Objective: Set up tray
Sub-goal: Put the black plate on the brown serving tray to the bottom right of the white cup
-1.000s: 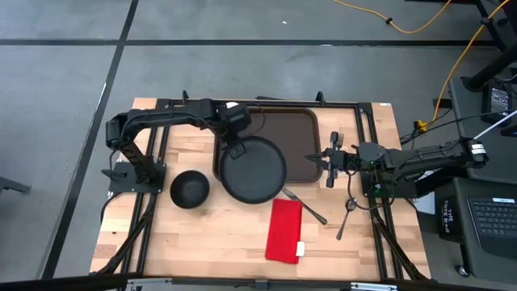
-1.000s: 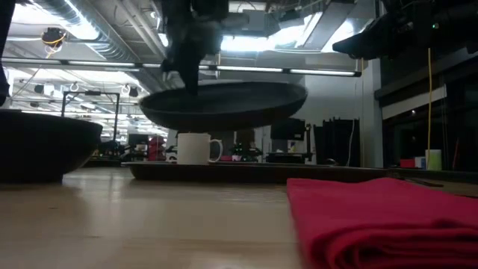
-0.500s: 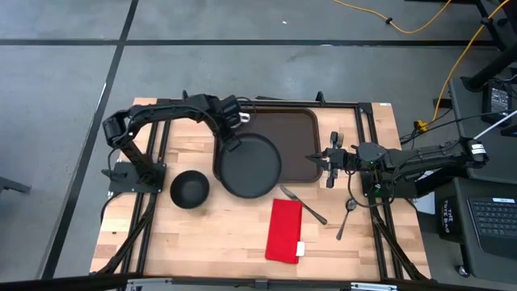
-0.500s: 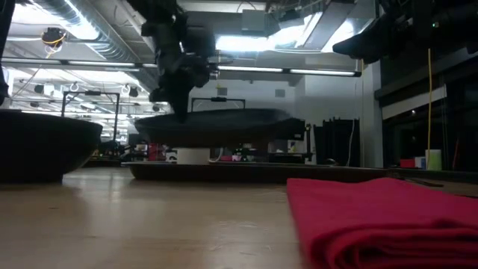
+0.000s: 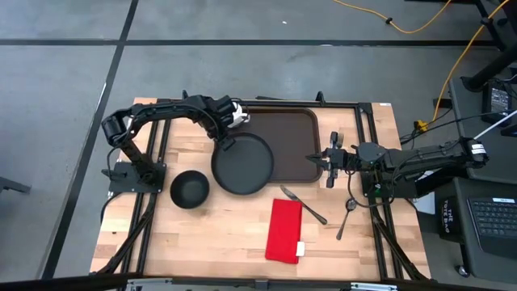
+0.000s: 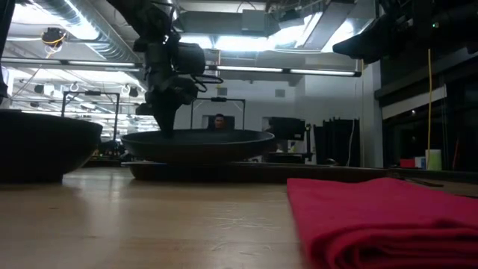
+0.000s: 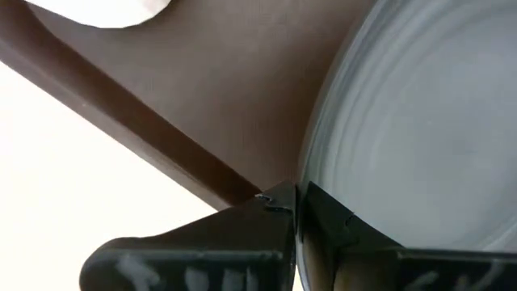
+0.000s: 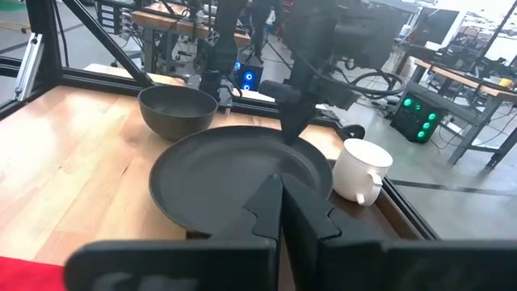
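Note:
The dark brown tray (image 5: pixel 291 137) lies on the table's far middle, with a white mug (image 5: pixel 237 118) at its far left corner. My left gripper (image 5: pixel 228 142) is shut on the round black plate (image 5: pixel 242 164), which overlaps the tray's near left corner and reaches out over the table. In the low view the plate (image 6: pixel 198 143) sits level, low over the tray (image 6: pixel 246 171); whether it rests on it I cannot tell. My right gripper (image 5: pixel 317 158) waits shut by the tray's right rim, touching nothing that I can see. My left gripper pinches the plate's rim (image 7: pixel 311 174) at its far left side between its two fingers (image 7: pixel 275 212). The fingers come from above, pointing down, as the low view shows (image 6: pixel 164 119). The plate stays level below them, partly over the tray's near left corner.
A black bowl (image 5: pixel 190 188) stands left of the plate. A red folded napkin (image 5: pixel 284 230) lies toward the near edge, with a knife (image 5: pixel 304 205) and a spoon (image 5: pixel 346 217) to its right. The tray's middle and right half (image 5: pixel 295 149) are bare.
My left gripper has gone down and a little toward the table's left and far edge, keeping its hold. The plate has dropped from above the mug's height to just over the tray and shifted slightly left, staying level.

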